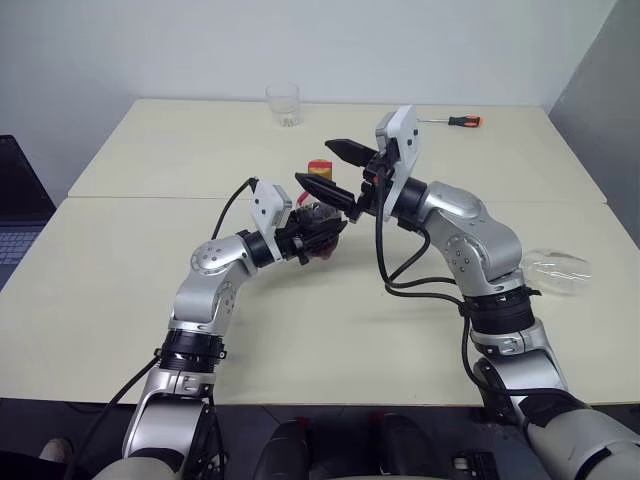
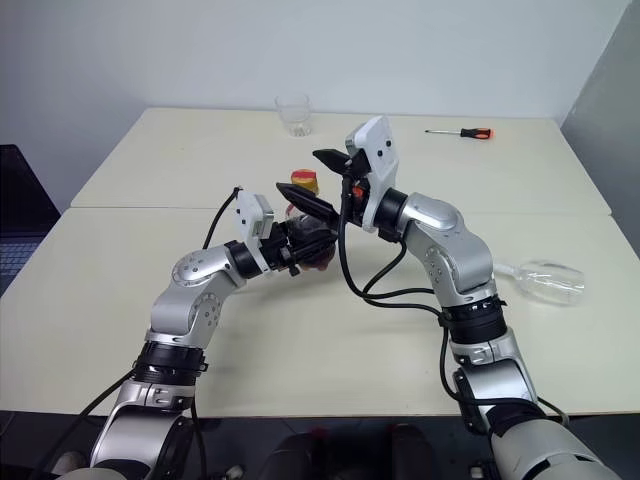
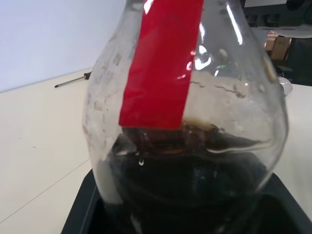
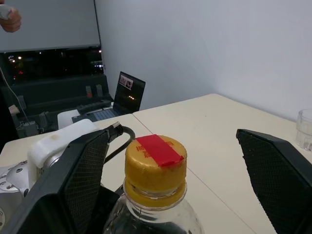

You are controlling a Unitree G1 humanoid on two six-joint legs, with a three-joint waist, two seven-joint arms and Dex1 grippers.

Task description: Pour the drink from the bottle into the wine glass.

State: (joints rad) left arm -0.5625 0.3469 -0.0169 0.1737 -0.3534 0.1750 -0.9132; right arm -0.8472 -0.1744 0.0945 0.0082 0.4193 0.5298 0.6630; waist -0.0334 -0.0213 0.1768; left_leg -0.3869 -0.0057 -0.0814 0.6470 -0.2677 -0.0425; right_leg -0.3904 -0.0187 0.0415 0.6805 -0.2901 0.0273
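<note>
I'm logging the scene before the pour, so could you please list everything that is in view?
bottle: one, clear with yellow-and-red cap, held above mid-table
drink: dark brown, in the bottle's lower half
wine glass: one, clear, lying on its side at the table's right
tumbler: one, clear, upright at the far edge
screwdriver: one, orange-and-black handle, far right
table: cream
laptop: one, dark, left of the table
left gripper: shut on the bottle
right gripper: open, fingers either side of the cap

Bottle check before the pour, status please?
Left end effector shut on bottle, cap on. Right end effector open, straddling cap. Wine glass lying on its side.
</note>
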